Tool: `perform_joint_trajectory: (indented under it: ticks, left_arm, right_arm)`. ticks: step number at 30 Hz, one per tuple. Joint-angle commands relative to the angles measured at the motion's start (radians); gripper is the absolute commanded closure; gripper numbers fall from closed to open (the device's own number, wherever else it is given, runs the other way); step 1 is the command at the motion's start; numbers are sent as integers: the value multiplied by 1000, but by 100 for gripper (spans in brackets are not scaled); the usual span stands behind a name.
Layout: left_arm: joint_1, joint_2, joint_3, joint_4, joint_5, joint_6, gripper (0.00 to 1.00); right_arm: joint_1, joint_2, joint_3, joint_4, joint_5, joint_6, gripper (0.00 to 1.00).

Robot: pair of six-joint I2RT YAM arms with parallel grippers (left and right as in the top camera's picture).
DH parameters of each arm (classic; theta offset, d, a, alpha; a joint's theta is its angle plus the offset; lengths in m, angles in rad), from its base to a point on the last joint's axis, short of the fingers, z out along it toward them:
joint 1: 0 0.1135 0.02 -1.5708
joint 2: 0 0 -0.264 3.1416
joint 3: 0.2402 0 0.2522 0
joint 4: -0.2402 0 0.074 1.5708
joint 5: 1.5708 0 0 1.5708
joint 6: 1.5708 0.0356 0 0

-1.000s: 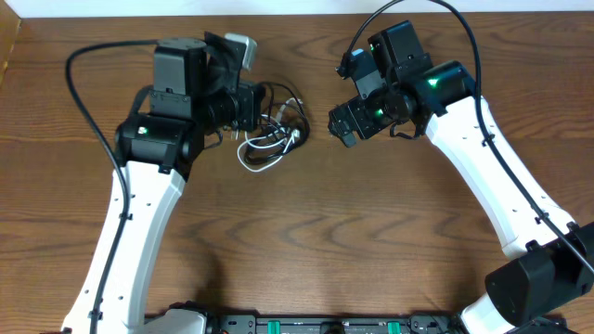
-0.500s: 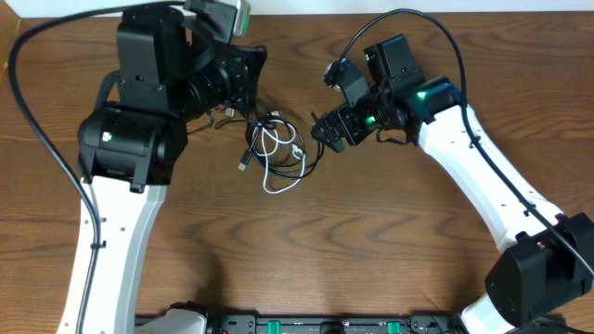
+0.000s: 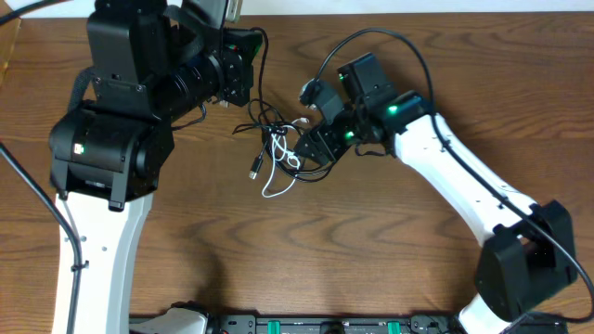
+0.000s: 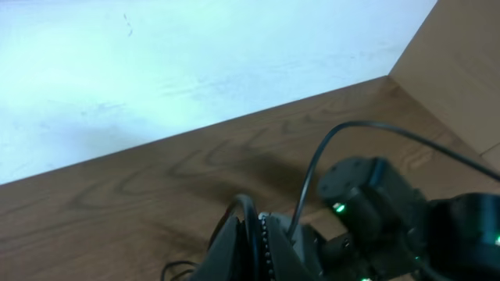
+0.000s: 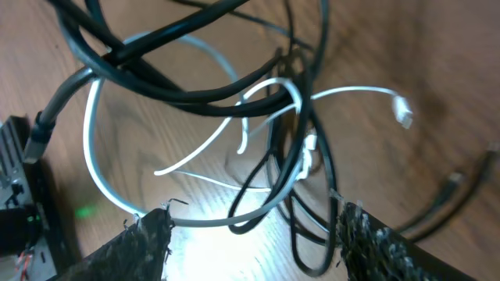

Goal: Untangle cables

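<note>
The tangled cables [image 3: 278, 148] hang above mid-table: thin black loops and a shorter white cable [image 3: 278, 183], with a black plug [image 3: 254, 172] hanging out at the left. My left gripper [image 3: 243, 82] is raised above the tangle's upper left. In the left wrist view it [image 4: 251, 246] is shut on a black cable that runs down to the bundle. My right gripper [image 3: 306, 147] is at the tangle's right side. In the right wrist view it [image 5: 250, 226] is open, with the white cable [image 5: 359, 92] and black cable [image 5: 195, 95] strands lying between its fingertips [image 5: 148, 238].
The wooden table [image 3: 371, 260] ends at a white wall along the far edge. A thick black robot cable [image 3: 371, 35] arcs over the right arm. Another [image 3: 28, 186] hangs beside the left arm. A raised wooden edge [image 3: 7, 46] borders the far left.
My left gripper has risen with the black cable, stretching the tangle. My right gripper has moved left and down into the cables, and its jaws have narrowed.
</note>
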Motion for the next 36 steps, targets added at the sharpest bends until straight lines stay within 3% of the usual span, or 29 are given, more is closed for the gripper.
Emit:
perform_joint_trajectory:
  ticks: [1,5,6,10,11,13,29,36]
  left_arm:
    - [-2,4,60,-9,-6,20,92]
    - [-2,5,79,-16,-6,20,93]
    - [-2,5,80,-16,-6,20,93]
    - [-2,5,81,-16,-6,20,92]
    - [-2,5,81,-17,-6,20,93]
    - [-2,5,85,-23,-6,21,92]
    - [-1,5,154,-119,-167,71,93]
    - [0,5,154,-119,-167,89,93]
  right_arm:
    - [29,52,-9,2,-25,8,36]
    - [35,79,-9,13,-39,8,39]
    - [35,81,-9,19,-40,11,44]
    - [35,85,-9,23,-39,12,73]
    - [35,85,-9,27,-39,12,88]
    - [31,85,-9,43,-39,13,99]
    - [-177,85,-2,106,-24,72,99]
    - [-312,84,11,111,-23,72,99]
